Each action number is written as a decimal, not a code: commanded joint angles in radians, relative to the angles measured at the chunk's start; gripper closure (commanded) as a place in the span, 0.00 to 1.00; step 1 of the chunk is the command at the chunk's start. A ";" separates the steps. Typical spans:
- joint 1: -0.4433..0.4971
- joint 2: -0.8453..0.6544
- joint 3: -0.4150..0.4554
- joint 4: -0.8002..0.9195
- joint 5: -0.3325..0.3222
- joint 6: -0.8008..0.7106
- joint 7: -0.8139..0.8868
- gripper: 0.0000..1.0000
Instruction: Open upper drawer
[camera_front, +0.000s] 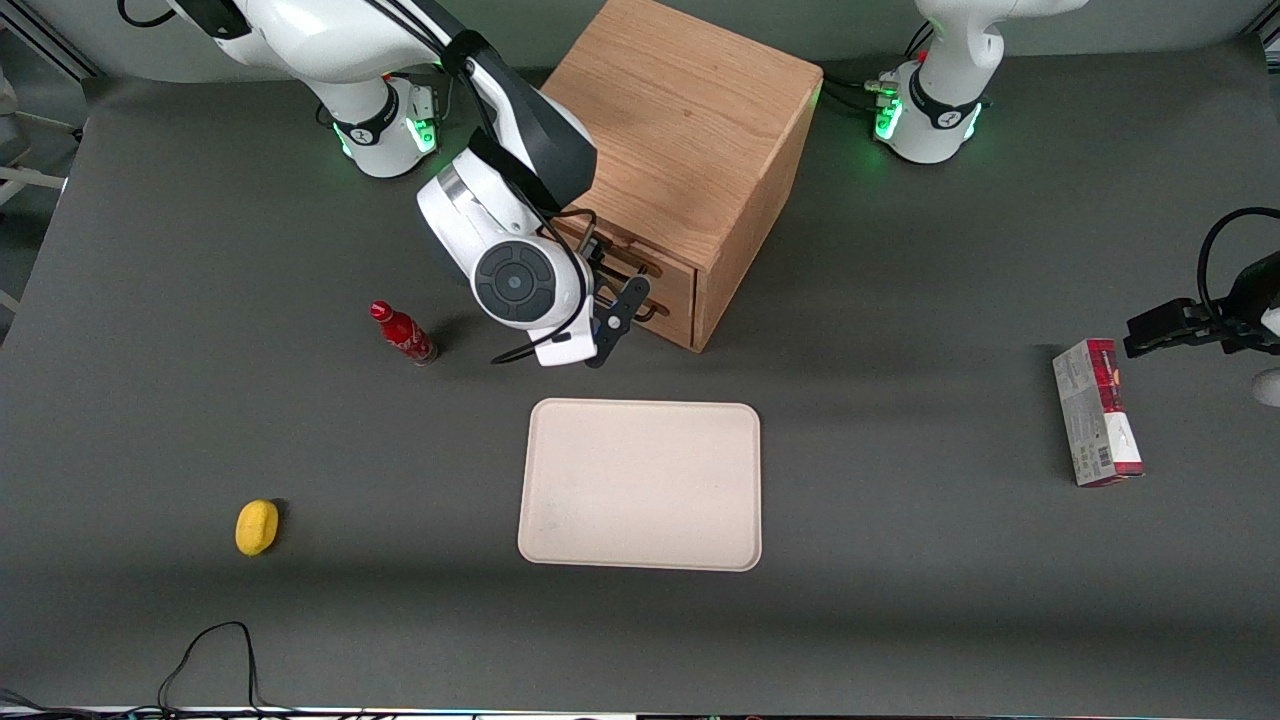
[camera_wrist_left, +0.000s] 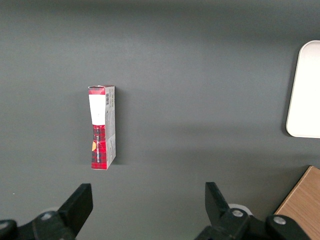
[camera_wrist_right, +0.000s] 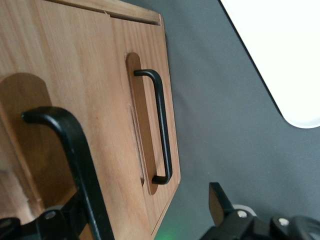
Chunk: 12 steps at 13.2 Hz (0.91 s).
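The oak cabinet (camera_front: 680, 130) stands at the back of the table, its drawer fronts turned toward the working arm's end. The upper drawer (camera_wrist_right: 65, 75) looks shut. Its long black wire handle (camera_wrist_right: 75, 160) shows close up in the right wrist view and also in the front view (camera_front: 622, 262). The lower drawer's handle (camera_wrist_right: 161, 125) sits below it, nearer the table. My right gripper (camera_wrist_right: 135, 210) is open in front of the drawers (camera_front: 612, 322). The upper handle stands between its fingers, close to one of them; the other finger (camera_wrist_right: 220, 202) is well apart from it.
A cream tray (camera_front: 640, 485) lies nearer the front camera than the cabinet. A red bottle (camera_front: 402, 333) stands beside my wrist. A yellow fruit (camera_front: 257, 526) lies toward the working arm's end. A red and white carton (camera_front: 1097, 412) lies toward the parked arm's end.
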<state>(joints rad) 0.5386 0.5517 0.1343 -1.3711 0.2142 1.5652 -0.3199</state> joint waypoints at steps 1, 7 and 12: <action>0.000 0.017 -0.012 0.012 0.013 0.010 -0.025 0.00; -0.029 0.019 -0.021 0.021 -0.052 0.012 -0.027 0.00; -0.086 0.039 -0.021 0.047 -0.052 0.056 -0.028 0.00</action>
<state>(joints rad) 0.4711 0.5620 0.1105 -1.3685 0.1786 1.6128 -0.3286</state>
